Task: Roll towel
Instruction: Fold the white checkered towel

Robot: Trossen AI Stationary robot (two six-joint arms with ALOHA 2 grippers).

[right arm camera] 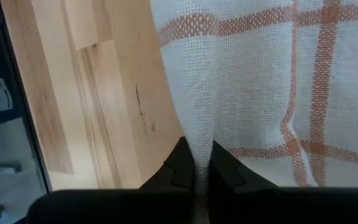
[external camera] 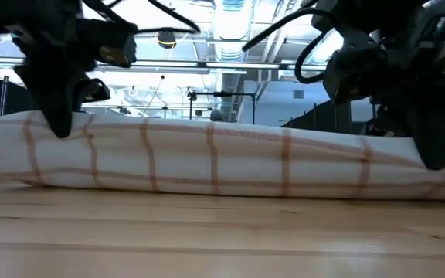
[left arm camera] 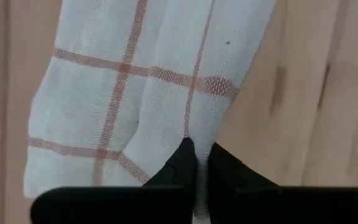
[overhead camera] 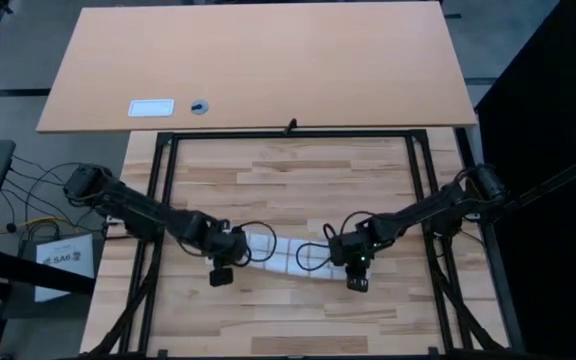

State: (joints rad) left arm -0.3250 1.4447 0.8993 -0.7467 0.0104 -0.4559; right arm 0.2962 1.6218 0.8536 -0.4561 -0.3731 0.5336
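The towel (overhead camera: 286, 252), white with thin reddish-brown check lines, lies as a long, low roll on the wooden table (overhead camera: 298, 190), nearer the table's front edge than its back edge and about midway between its left and right sides. In the low view the towel (external camera: 222, 162) stretches nearly the full width of the picture, rounded at one end and flattening toward the other, with several layers showing along its side.

The left hand (overhead camera: 230, 250) is clenched on the roll's left end; in the left wrist view its two dark fingers (left arm camera: 182, 163) meet with a fold of checked cloth pinched between them. The right hand (overhead camera: 353, 262) is clenched on the right end in the same way, the cloth rising from between its closed fingers (right arm camera: 182, 163) in the right wrist view.

From above, both ends of the towel are covered by the arms and cables, so only the middle stretch shows clearly. In the low view the hands are dark shapes against bright ceiling lights, and the exact points of contact are hard to make out.

A black metal frame (overhead camera: 168, 160) borders the wooden table. Beyond its back edge lies a larger pale board (overhead camera: 268, 60) carrying a small white card (overhead camera: 151, 107) and a small round dark object (overhead camera: 200, 106) just beside it; what that object is cannot be told.
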